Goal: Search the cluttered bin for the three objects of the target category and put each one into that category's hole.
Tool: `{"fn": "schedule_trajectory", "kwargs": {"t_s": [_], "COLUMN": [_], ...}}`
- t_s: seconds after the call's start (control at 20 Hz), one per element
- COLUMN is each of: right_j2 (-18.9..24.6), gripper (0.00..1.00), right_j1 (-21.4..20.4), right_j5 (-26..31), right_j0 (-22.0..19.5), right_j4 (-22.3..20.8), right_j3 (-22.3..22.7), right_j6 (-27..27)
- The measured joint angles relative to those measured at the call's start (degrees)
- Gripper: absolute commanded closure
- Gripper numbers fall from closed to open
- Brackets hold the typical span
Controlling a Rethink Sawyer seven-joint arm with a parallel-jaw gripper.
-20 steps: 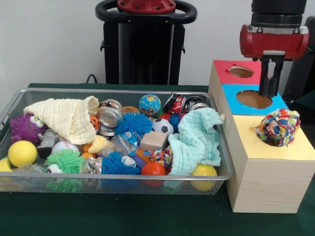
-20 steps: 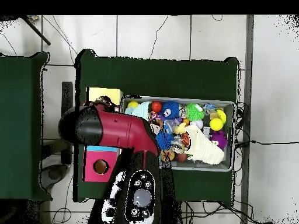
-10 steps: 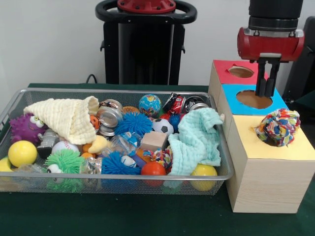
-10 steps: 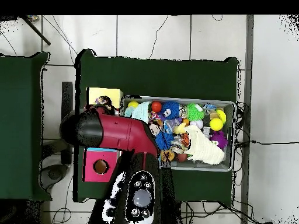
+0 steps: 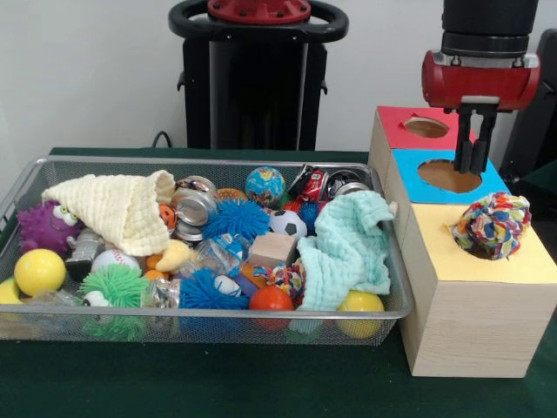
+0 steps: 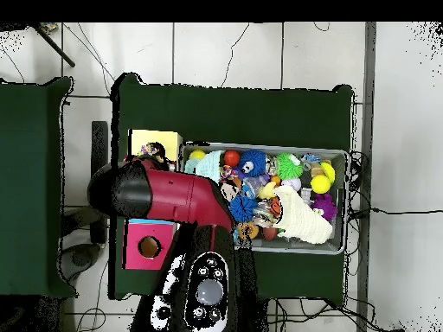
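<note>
Lowered slightly and nudged sideways from half a second ago, the claw [image 5: 470,161] hangs clenched and empty above the blue box [image 5: 448,177] while a rope ball [image 5: 493,225] sits lodged in the yellow box's hole [image 5: 470,246], so the next move likely means going right, away from the wire bin [image 5: 200,318].

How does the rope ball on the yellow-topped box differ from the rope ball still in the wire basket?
The rope ball on the yellow-topped box sits fully exposed in the yellow top's hole, outside the wire basket. The rope ball in the basket lies low among the toys, partly covered by the mint cloth, so it shows as smaller. The first is well lit, the second shaded. Both are multicoloured knotted rope.
</note>
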Motion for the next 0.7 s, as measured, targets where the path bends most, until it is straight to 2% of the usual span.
{"fn": "schedule_trajectory", "kwargs": {"t_s": [0.7], "right_j2": [1.9], "gripper": [1.00], "right_j1": [0.0], "right_j5": [0.0], "right_j0": [0.0], "right_j4": [0.0], "right_j3": [0.0], "right_j6": [0.0]}}
